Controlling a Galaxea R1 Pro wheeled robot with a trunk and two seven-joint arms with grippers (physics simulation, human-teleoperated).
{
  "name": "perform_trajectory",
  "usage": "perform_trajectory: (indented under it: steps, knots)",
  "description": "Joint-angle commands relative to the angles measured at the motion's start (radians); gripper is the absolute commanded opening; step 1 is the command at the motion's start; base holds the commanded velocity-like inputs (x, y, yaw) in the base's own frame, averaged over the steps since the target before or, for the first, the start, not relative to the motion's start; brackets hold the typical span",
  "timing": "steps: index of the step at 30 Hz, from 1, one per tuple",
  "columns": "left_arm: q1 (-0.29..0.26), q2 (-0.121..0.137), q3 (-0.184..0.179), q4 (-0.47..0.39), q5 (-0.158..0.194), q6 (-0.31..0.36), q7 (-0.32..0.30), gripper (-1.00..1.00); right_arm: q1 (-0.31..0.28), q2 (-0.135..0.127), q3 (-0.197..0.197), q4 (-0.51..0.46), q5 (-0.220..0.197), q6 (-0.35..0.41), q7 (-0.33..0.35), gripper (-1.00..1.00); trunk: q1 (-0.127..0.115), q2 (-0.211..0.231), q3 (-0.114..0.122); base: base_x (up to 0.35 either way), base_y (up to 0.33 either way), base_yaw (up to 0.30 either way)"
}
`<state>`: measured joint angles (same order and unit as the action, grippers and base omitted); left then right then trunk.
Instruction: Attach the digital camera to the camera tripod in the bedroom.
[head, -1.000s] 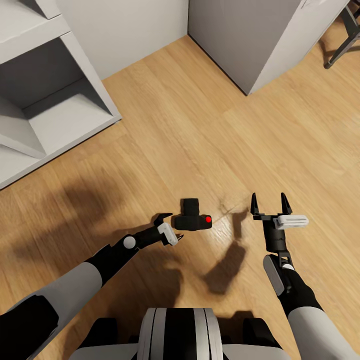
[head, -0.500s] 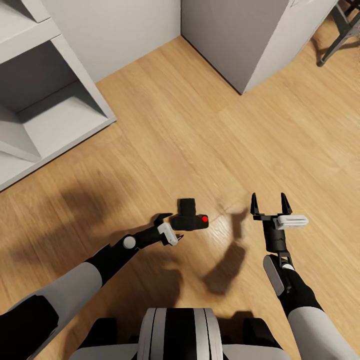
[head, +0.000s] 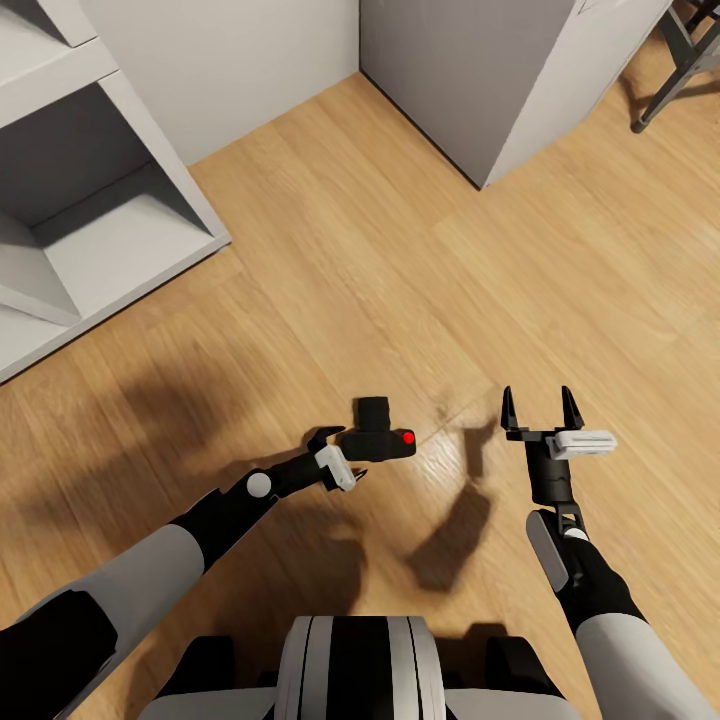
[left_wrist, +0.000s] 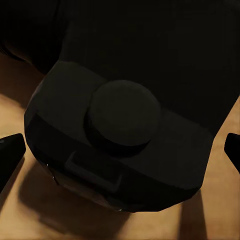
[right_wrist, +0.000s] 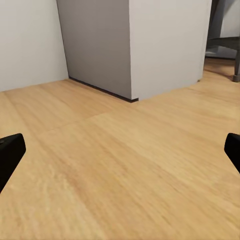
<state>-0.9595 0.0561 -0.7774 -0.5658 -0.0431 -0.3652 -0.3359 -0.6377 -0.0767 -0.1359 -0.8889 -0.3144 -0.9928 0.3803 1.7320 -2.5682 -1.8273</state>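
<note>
a: head view first. where's your camera (head: 378, 437)?

b: it sits at the tips of your left claw (head: 338, 458), lens pointing away from the robot, red button up, above the wood floor (head: 330, 270). your right claw (head: 541, 408) hangs beside it, well apart, fingers spread wide and holding nothing. a grey shelf unit (head: 90, 210) stands off to the left, a grey cabinet (head: 480, 70) ahead, and dark legs (head: 665, 75) show at the far right corner; i can't tell what they belong to.

a: left wrist view?

b: the camera (left_wrist: 120, 135) bulks large and dark between your two fingertips (left_wrist: 10, 155), which sit far out at either side. i judge the claw is open around it, not holding it yet.

a: right wrist view?

b: bare floor (right_wrist: 125, 170), the cabinet corner (right_wrist: 132, 47), both tips wide.

a: what could go wrong?

b: you have no hold on the camera yet. if you swing or turn the base fast, the camera could twist or slip out and drop to the floor.
</note>
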Motion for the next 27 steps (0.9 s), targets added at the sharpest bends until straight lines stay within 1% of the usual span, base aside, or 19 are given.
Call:
perform_trajectory:
  steps: [1,27]
  knots:
    - [-0.001,0.001,-0.003,-0.001,-0.004,-0.005,0.003,1.0,0.0,0.0,-0.001,0.001,-0.009,-0.001,0.01,1.0,0.0,0.0,0.0,0.0,0.0,0.0]
    - [-0.001,0.003,-0.002,-0.005,-0.004,-0.014,0.003,1.0,0.0,0.0,-0.001,0.001,-0.009,-0.001,0.011,1.0,0.0,0.0,0.0,0.0,0.0,0.0]
